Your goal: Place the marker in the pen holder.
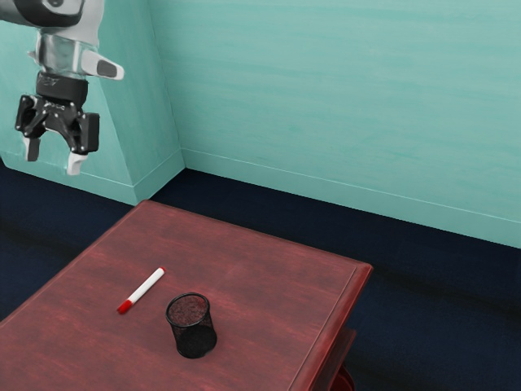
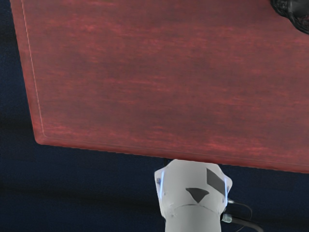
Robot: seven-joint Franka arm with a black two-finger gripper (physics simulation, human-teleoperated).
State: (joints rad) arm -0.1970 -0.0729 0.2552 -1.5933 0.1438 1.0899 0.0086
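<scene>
Pen holder is standing within bench edges; marker, likely light, stiff, is wanting mid-barrel grip; hand is gaping, empty

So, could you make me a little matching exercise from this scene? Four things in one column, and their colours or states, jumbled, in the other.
Things:
1. Marker
2. Pen holder
3. Fingers
4. Wall

Colours and states:
A. Up in the air, spread apart, nothing between them
B. Pale blue-green, behind the table
C. Black, standing upright
D. White with red ends, lying on its side

Right pairs: 1-D, 2-C, 3-A, 4-B
</scene>
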